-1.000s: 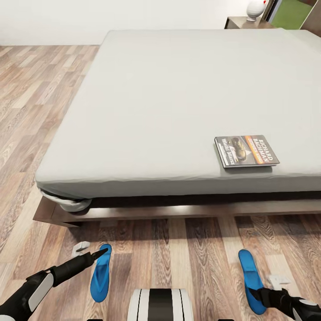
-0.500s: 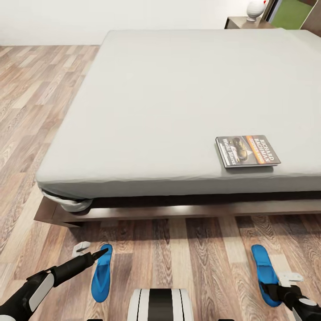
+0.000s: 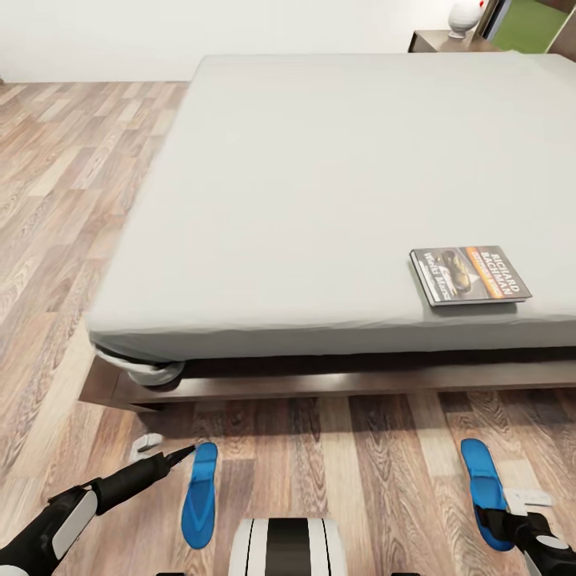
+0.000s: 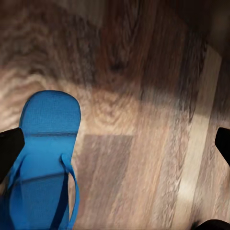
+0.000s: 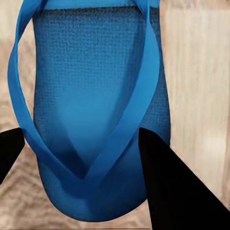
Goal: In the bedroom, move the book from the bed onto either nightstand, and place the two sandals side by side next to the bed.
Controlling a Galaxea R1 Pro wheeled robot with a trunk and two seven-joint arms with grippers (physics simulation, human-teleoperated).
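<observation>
The book [image 3: 470, 274] lies flat on the bed [image 3: 320, 176], close to the near edge at the right. Two blue sandals are on the plank floor in front of the bed. The left sandal [image 3: 199, 494] [image 4: 45, 163] lies just right of my left gripper [image 3: 164, 450] [image 4: 116, 146], which is open and empty above the floor. My right gripper [image 3: 512, 512] [image 5: 79, 139] is shut on the toe end of the right sandal [image 3: 485, 490] [image 5: 91, 96], with one finger on each side of the strap. The nightstand [image 3: 440, 38] stands beyond the bed's far right corner.
A white rounded object [image 3: 465, 15] sits on the nightstand, with a green panel [image 3: 528, 24] beside it. The bed's dark wooden frame [image 3: 320, 382] juts out low above the floor. Plank floor [image 3: 56, 208] stretches along the bed's left side. My white base [image 3: 288, 548] shows between the sandals.
My right gripper carried the right sandal to the right across the floor. After that the whole view shifted, so the camera moved. The left arm kept its pose.
</observation>
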